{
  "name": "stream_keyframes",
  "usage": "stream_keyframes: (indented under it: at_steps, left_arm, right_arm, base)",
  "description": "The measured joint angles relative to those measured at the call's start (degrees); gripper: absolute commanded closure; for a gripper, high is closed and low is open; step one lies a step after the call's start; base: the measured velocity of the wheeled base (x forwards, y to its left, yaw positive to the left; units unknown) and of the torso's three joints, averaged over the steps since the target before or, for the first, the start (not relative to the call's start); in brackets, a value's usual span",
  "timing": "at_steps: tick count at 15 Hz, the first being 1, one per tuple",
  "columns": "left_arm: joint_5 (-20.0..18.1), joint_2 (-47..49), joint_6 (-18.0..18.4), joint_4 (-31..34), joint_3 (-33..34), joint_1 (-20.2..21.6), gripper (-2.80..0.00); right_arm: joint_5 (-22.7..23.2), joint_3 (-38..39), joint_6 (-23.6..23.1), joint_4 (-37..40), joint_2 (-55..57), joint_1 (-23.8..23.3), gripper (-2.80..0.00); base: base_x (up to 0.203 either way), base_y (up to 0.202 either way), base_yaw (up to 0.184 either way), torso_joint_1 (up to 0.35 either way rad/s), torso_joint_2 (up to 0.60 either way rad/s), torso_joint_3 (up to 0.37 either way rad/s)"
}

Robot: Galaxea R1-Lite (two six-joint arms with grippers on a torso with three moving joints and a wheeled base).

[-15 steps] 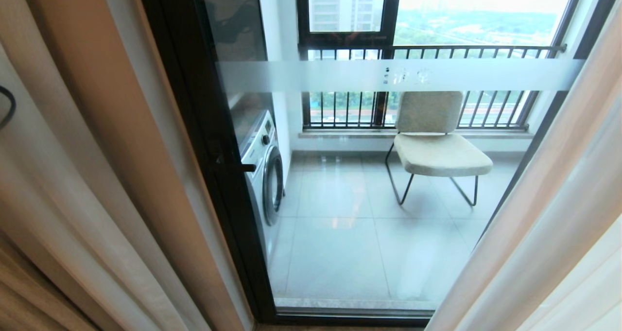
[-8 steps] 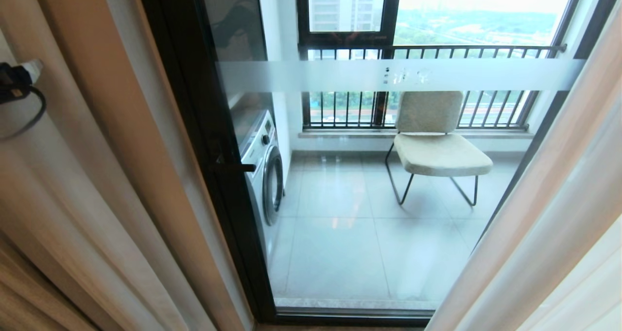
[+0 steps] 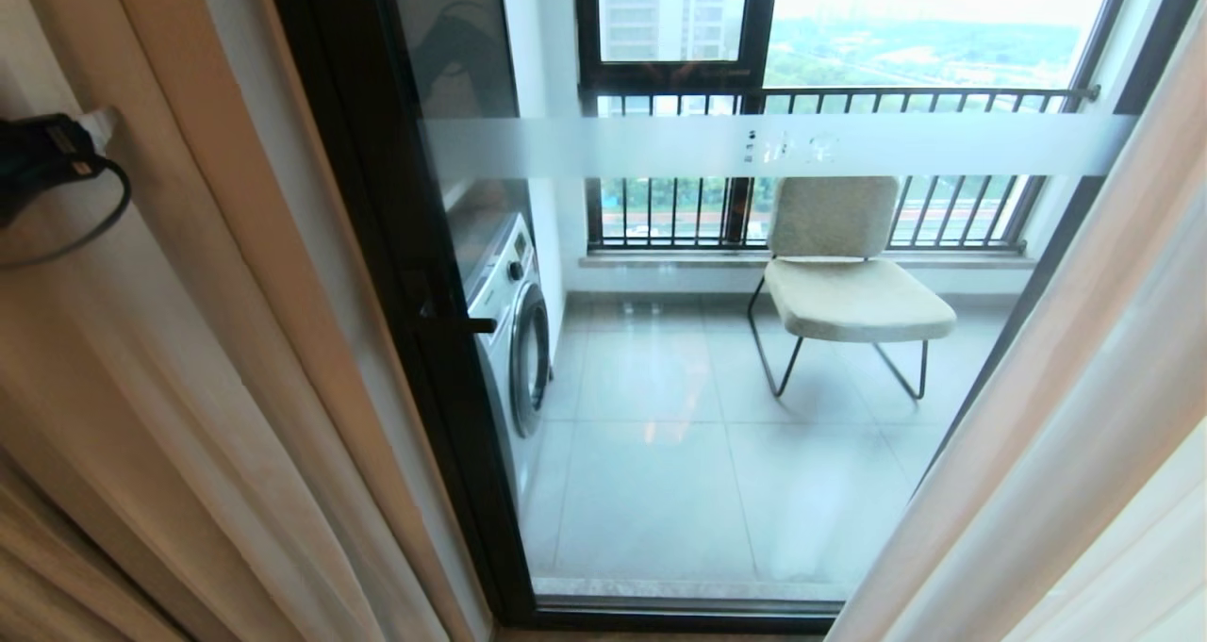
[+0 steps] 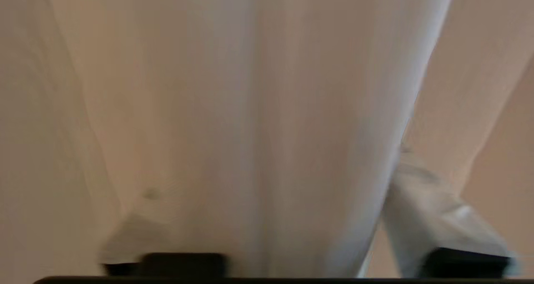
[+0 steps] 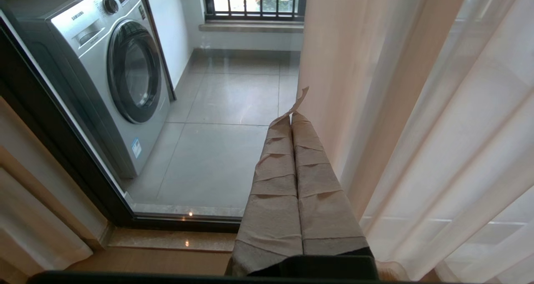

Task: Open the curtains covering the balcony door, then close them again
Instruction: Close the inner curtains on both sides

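The curtains (image 3: 170, 359) are drawn apart to either side of the balcony door (image 3: 754, 340), leaving its glass uncovered: beige and sheer folds hang against the door's black frame on the left, and a second set (image 3: 1066, 416) hangs at the door's right edge. Through the door, a washing machine (image 3: 514, 326) stands just behind the left frame, and a padded chair (image 3: 849, 284) sits further right, near the railing bars. The left gripper (image 3: 94, 133) is pressed against the left curtain, well away from the door frame; in the left wrist view its fingers (image 4: 438, 217) stand apart with a thick fold of sheer cloth (image 4: 250, 129) between them, not yet pinched. The right gripper (image 5: 292, 121) hangs low before the door's sill, its taped fingers closed together on nothing, just beside the right curtain.
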Motion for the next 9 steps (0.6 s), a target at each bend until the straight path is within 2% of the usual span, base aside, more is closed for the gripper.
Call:
stream_keyframes:
  at_steps: [9]
  left_arm:
    - [0.0, -0.4, 0.0, -0.1, 0.3, -1.2, 0.0]
  right_arm:
    - [0.0, 0.0, 0.0, 0.0, 0.0, 0.0, 0.0]
  base:
    - [0.0, 0.0, 0.0, 0.0, 0.0, 0.0]
